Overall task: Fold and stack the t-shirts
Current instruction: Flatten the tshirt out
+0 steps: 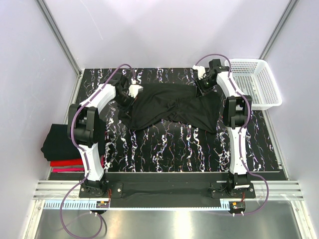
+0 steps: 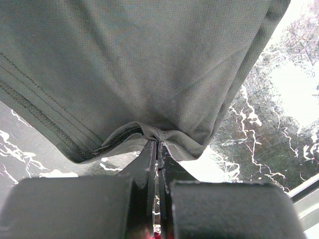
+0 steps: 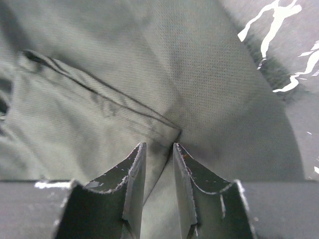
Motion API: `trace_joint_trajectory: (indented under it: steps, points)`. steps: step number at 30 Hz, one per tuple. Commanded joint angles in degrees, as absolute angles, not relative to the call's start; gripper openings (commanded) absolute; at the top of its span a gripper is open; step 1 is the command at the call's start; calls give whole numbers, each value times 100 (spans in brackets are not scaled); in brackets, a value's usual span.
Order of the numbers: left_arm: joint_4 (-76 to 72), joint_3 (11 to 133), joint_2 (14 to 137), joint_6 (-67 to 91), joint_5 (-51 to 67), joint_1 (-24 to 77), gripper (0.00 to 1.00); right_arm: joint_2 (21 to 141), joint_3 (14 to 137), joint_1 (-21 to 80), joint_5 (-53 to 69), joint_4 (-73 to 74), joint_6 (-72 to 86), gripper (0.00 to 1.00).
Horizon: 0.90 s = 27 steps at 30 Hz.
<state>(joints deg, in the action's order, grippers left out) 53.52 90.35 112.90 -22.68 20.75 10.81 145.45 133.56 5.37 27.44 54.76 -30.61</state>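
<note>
**A:** Two arms reached over the marbled worktop (image 1: 164,149). Where was the black t-shirt (image 1: 169,110)?

**B:** It lay rumpled and stretched across the middle of the top view. It ran from the tip of the left arm (image 1: 97,107) at upper left to the tip of the right arm (image 1: 232,99) at upper right.

**A:** And the left jaws?

**B:** Pressed together, pinching a small fold at the cloth's edge, near a stitched hem (image 2: 35,107). In the left wrist view the fabric fanned out above that pinch and filled most of the frame.

**A:** The right jaws?

**B:** Parted, with a narrow gap between them. Their tips were down at the cloth, just below a seam (image 3: 99,92) that ran diagonally from the upper left of that frame.

**A:** Anything else around?

**B:** A pile of folded shirts (image 1: 62,142) sat beside the worktop's left edge in the top view. It was black on top, with a red shirt (image 1: 67,163) under that and a pink shirt (image 1: 67,170) lowest. A white mesh basket (image 1: 259,82) stood at the upper right, just beside the right arm.
</note>
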Motion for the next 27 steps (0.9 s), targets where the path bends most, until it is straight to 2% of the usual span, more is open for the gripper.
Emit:
trace_joint_trajectory:
  steps: [1, 6, 13, 20, 27]
  points:
    - [5300, 9158, 11232, -2338, 2022, 1099, 0, 14712, 13588, 554, 2654, 5449, -3146, 35]
    - [5300, 9123, 11224, -2338, 1969, 1099, 0, 14783, 13702, 554, 2654, 5458, -3164, 31]
    - [5309, 9158, 11267, -2347, 1934, 1125, 0, 14678, 13720, 554, 2725, 5458, -3146, 19]
    - [5300, 9220, 11303, -2355, 1934, 1142, 0, 14573, 13720, 562, 2786, 5449, -3173, 0]
    - [5309, 9403, 11092, -2592, 1600, 1108, 0, 13468, 13702, 554, 2777, 5458, -3207, 0]
